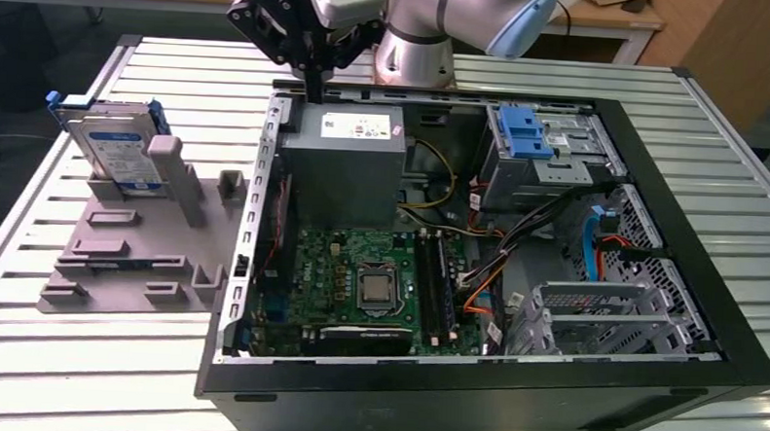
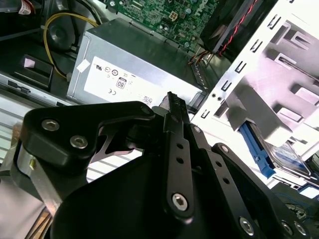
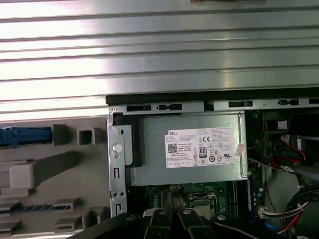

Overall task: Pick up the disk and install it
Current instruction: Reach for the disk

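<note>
The disk (image 1: 112,148), a silver drive with a blue-and-white label in a blue frame, stands on edge in a slot of the grey fixture (image 1: 137,258) on the table, at the exterior view's left. Part of the disk (image 2: 288,158) shows in the second wrist view, and its blue frame (image 3: 24,135) shows in the first wrist view. My gripper (image 1: 310,84) hangs over the far rim of the open computer case, just beyond the power supply (image 1: 348,165) and well to the right of the disk. Its fingers (image 2: 172,107) are shut with nothing between them.
The open black computer case (image 1: 692,317) fills the middle and right of the slatted metal table (image 1: 80,358). Inside it are the motherboard (image 1: 356,282), loose cables and a grey drive bay with a blue latch (image 1: 527,134). The grey fixture carries several empty slots.
</note>
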`<state>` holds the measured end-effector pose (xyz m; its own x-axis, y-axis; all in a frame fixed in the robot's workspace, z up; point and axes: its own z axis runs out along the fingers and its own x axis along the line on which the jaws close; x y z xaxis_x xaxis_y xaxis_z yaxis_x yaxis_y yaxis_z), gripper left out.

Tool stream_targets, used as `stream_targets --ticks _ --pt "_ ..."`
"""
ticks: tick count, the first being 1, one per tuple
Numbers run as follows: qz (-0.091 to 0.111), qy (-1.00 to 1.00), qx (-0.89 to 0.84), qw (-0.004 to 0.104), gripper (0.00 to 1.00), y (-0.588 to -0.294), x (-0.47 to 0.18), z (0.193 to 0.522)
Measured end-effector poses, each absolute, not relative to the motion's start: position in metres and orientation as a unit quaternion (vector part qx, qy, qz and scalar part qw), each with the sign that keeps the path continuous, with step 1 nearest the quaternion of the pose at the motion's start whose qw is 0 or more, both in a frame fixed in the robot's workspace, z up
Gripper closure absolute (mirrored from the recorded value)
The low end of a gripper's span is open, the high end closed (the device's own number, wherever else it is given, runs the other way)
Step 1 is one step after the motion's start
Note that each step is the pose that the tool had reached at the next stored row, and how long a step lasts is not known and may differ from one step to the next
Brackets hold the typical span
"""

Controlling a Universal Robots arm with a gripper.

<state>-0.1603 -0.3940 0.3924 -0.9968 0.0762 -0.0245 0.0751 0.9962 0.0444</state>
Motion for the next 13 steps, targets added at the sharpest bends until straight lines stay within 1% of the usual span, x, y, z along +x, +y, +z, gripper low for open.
stream_targets --ticks 13 --pt "0.022 0.999 0.038 0.013 0.89 -0.3939 -0.1663 0.3921"
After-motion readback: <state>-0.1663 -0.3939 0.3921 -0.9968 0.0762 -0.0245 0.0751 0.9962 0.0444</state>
